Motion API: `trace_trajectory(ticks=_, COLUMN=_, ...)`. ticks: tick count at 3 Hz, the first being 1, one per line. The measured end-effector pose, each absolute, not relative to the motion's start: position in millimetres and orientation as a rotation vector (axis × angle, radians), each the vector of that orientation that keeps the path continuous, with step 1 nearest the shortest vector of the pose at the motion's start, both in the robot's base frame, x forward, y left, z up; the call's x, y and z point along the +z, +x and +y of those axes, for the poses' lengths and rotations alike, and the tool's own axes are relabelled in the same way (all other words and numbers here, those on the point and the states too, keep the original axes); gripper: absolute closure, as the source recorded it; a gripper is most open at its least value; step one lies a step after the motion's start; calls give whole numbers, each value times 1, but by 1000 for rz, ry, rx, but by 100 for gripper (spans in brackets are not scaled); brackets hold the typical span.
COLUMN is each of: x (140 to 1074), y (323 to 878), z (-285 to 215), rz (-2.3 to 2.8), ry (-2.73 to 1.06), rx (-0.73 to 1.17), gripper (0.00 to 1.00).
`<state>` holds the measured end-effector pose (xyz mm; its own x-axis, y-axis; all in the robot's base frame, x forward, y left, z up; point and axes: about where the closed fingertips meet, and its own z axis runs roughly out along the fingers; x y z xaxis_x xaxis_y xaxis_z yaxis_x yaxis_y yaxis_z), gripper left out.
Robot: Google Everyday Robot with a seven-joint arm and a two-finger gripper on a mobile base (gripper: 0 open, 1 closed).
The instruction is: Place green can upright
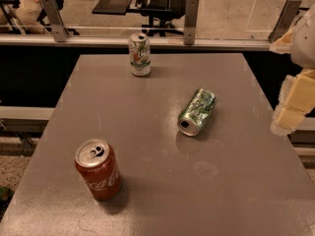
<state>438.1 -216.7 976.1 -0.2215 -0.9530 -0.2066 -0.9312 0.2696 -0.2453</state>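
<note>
At the near left of the grey surface (162,200), a red Coca-Cola can (97,170) stands upright. Farther in, right of centre, the green can (197,111) lies on its side, its silver top facing near-left and its base pointing far-right, well apart from the other cans. Beyond the surface's right edge, about level with that can, hangs the pincer (294,102). It touches nothing, and it is fully open. At the far side a white can with green-and-red markings (140,54) stands upright. The step in hand looks like the approach, with no grasp made yet. Next the pincer must reach left, close across the green can's body, and tip it onto its base.
</note>
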Motion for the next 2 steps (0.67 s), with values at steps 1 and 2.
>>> trace_trajectory(ticks=1, x=976, y=438, z=-217, rz=2232, ry=-1725, rx=-98, gripper=0)
trace_trajectory(ticks=2, x=978, y=448, z=-202, rz=2162, ry=-1797, rx=-89, gripper=0)
